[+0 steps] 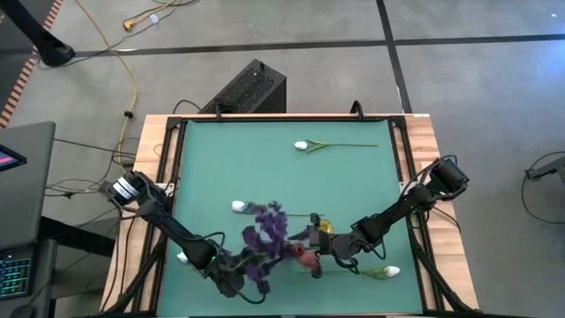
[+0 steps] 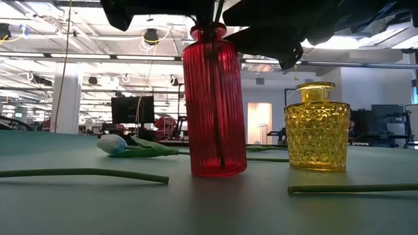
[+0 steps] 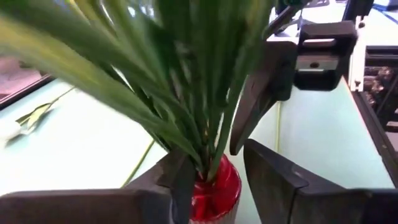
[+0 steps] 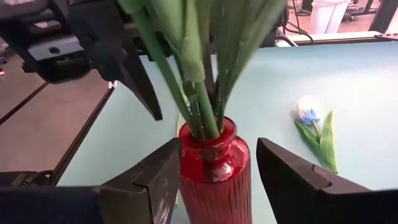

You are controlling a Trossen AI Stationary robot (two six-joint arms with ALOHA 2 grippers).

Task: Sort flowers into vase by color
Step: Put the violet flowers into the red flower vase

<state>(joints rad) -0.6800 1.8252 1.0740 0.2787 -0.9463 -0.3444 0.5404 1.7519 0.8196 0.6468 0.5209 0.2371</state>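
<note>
A red ribbed glass vase (image 2: 214,98) stands upright on the green mat with a bunch of purple flowers (image 1: 267,231) in it; their green stems (image 4: 199,106) go down through its mouth. My right gripper (image 4: 217,149) is open, a finger on either side of the vase's shoulder. My left gripper (image 3: 217,162) is open too, its fingers on either side of the stems just above the vase's mouth (image 3: 217,183). White-budded flowers (image 1: 390,273) lie flat on the mat at the far side (image 1: 301,146), in the middle (image 1: 238,207) and near the right arm. My right gripper comes level at the red vase's shoulder (image 4: 186,168); one finger (image 4: 165,177) stands right against the glass and the other is apart from it, and I cannot tell whether the first touches. My left gripper has the stems (image 3: 205,124) between its open fingers; whether either finger touches them cannot be told.
A yellow cut-glass vase (image 2: 317,127) stands next to the red one, toward the far edge (image 1: 324,227). Loose green stems (image 2: 85,173) lie on the mat in front of the vases. The mat's far half holds only one white flower. Wooden table edges frame the mat.
</note>
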